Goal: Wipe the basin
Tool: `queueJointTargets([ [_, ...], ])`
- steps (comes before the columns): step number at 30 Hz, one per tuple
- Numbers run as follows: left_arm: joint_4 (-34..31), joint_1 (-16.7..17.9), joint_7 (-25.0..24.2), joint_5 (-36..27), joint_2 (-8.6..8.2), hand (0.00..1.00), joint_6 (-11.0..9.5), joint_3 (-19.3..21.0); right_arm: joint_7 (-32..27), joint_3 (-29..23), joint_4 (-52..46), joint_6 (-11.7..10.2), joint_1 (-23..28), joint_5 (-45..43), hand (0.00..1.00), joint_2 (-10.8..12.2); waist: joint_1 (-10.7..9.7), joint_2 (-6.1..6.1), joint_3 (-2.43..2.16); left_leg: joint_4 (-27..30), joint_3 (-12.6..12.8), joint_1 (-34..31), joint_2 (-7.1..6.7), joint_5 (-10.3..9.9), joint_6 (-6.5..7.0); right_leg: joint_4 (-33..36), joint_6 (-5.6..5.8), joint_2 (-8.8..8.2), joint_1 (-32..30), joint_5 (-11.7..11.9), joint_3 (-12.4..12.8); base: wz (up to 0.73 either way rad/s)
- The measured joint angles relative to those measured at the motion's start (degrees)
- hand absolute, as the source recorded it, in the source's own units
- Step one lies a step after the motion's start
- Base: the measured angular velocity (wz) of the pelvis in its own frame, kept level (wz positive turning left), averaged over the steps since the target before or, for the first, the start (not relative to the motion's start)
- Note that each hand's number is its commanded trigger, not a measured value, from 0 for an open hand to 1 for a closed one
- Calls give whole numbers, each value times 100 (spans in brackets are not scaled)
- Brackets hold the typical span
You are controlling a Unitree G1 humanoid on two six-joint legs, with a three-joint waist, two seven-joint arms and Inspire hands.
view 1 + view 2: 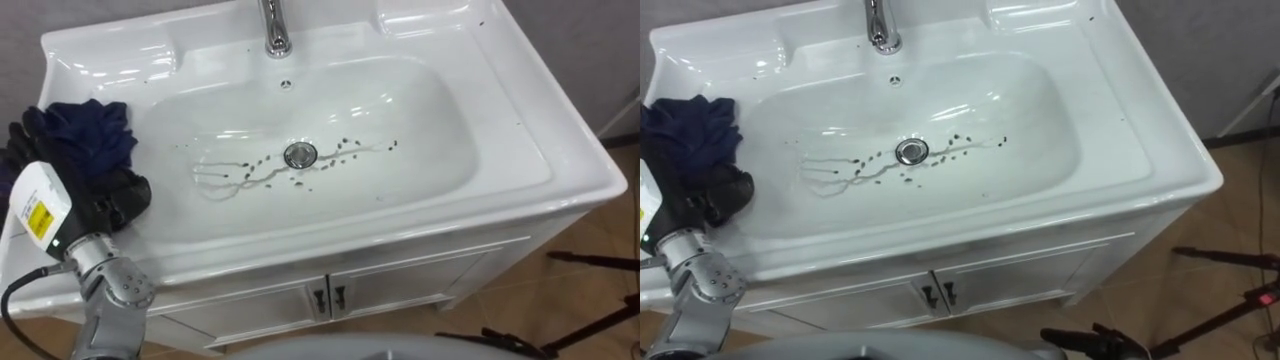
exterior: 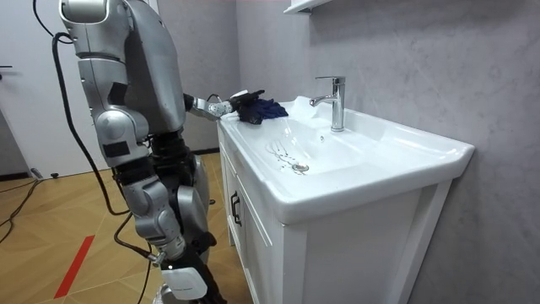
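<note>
A white basin [image 1: 430,160] has dark specks and a grey smear around its drain [image 1: 299,154]. A dark blue cloth [image 1: 85,135] lies bunched on the basin's left rim. My left hand [image 1: 105,200] rests at the near edge of the cloth with its black fingers open against the fabric. In the room view the same left hand [image 2: 236,103] reaches over the far corner of the basin, with the cloth [image 2: 267,109] in front of it. I stand a short way back from the front of the cabinet.
A chrome tap [image 1: 274,28] stands at the back middle of the basin. Below the rim are white cabinet doors [image 1: 330,295] with small handles. Dark tripod legs [image 1: 590,262] lie on the wooden floor at the right. A grey wall runs behind the basin.
</note>
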Motion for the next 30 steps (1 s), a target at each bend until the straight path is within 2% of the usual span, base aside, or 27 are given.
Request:
queueJointTargets([
  [1,12,3,-3,0,-2,100,0,0,5,0,8,2,1,0,0,-2,6,0,0,-1,6,13,0,0,0,0,0,0,8,0,6,-5],
  [5,92,-26,-62,-46,-4,100,2,18,6,-13,-19,11,20,-45,0,-4,37,3,-4,-27,47,49,2,1,-1,-2,0,10,22,0,58,-5],
  [9,312,-115,-118,107,11,100,-27,20,18,-13,-36,126,18,-57,0,-28,41,16,-53,-56,68,63,8,14,-20,11,-9,19,8,5,67,0],
  [12,512,-173,-120,145,31,100,-27,37,50,-17,-28,127,20,-187,0,-59,48,39,-97,-59,90,96,16,23,-29,12,-16,29,20,10,96,-4],
  [14,605,-195,-105,179,96,100,-27,50,55,-18,-28,156,1,-241,0,-64,62,41,-99,-63,120,121,30,26,-34,13,-25,47,22,15,142,-10],
  [18,916,-343,-31,396,283,100,-26,87,147,-157,-40,354,-44,-364,0,-83,30,50,-106,-72,123,141,37,34,-45,31,-36,53,31,22,152,-2],
  [23,1113,-509,-57,396,288,100,-24,134,147,-213,-39,501,-134,-419,0,-89,25,62,-110,-71,120,151,37,46,-46,66,-38,53,30,23,154,0],
  [30,1334,-666,-93,390,308,100,-19,193,126,-227,0,500,-180,-418,0,-91,-1,87,-108,-68,116,156,41,49,-48,79,-45,58,33,28,156,0],
])
